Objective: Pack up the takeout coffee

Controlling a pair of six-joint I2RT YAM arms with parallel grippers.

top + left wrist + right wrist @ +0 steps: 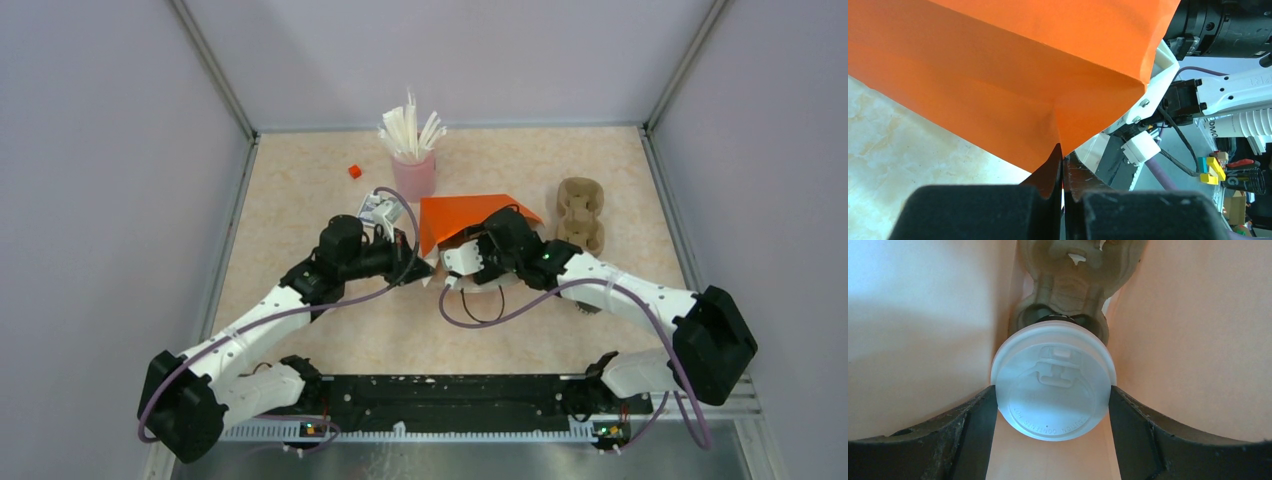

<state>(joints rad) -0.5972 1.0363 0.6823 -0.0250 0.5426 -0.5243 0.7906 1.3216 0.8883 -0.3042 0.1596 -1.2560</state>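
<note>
The takeout coffee [1053, 365] fills the right wrist view: a round white lid over a dark cup whose base sits in the near well of a pulp carrier [1073, 270]. Peach-coloured bag walls rise on both sides of it. My right gripper [1053, 402] is shut on it, one finger against each side of the lid. From above, the right gripper [470, 255] reaches into the mouth of the orange bag [470, 220], and the cup is hidden there. My left gripper [1063, 160] is shut on the lower edge of the orange bag [998, 75], at the bag's left [420, 265].
A pink cup of white straws [413, 170] stands behind the bag, with a small red block [354, 171] to its left. A brown pulp carrier [580, 213] lies to the bag's right. A small white object [378, 208] sits by the left wrist.
</note>
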